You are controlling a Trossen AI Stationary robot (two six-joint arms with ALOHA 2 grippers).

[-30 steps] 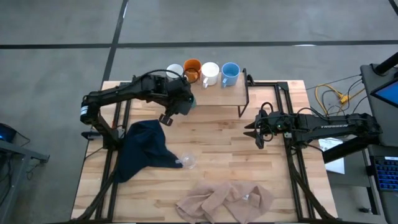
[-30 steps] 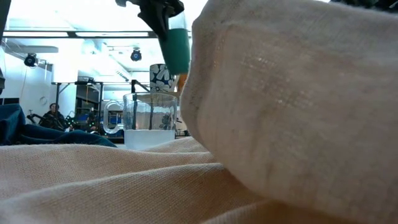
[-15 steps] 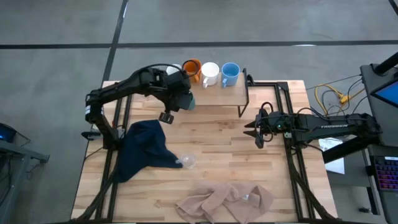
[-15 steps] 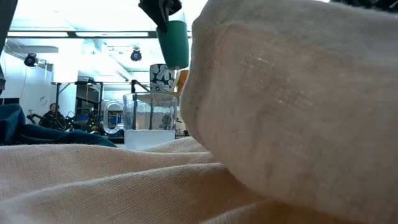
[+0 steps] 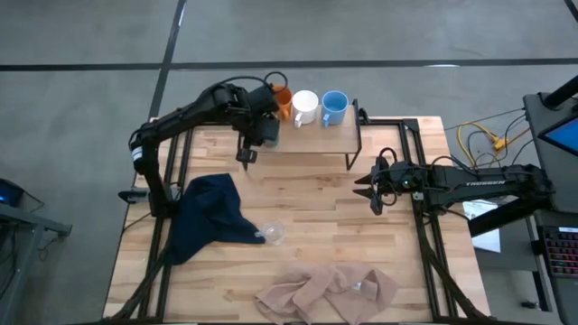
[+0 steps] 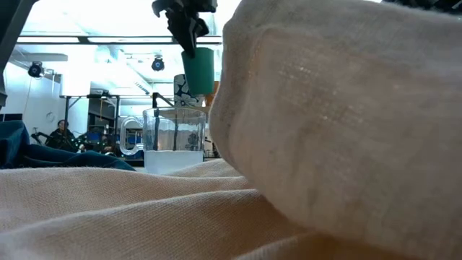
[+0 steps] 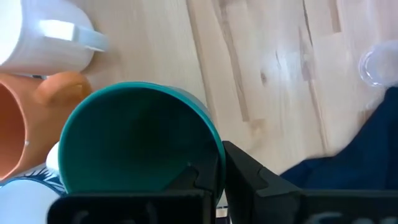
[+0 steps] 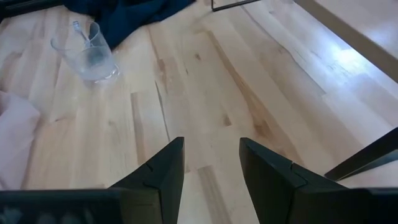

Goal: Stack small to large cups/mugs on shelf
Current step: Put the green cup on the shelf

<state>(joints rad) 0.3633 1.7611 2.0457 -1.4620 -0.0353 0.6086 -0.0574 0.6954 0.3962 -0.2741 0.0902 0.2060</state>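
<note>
left hand [image 7: 214,177] clamps green mug [image 7: 134,140] rim | patterned mug [image 6: 182,88] apparently half-hidden behind | right hand [image 8: 211,165] open, empty

— Where could a gripper pass?
— Bare table [image 5: 316,203] at centre; shelf [image 5: 312,137] clear at 6 o'clock.
— Obstacles?
— Mugs along its 12 o'clock edge; blue cloth [image 5: 206,219] at 8, glass cup [image 5: 274,234], beige cloth [image 5: 327,293] at 6.

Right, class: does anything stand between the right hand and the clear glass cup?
Nothing visible does. Bare tabletop lies between the open right hand and the glass cup. The dark blue cloth sits just beyond the cup, and the beige cloth lies off to one side.
</note>
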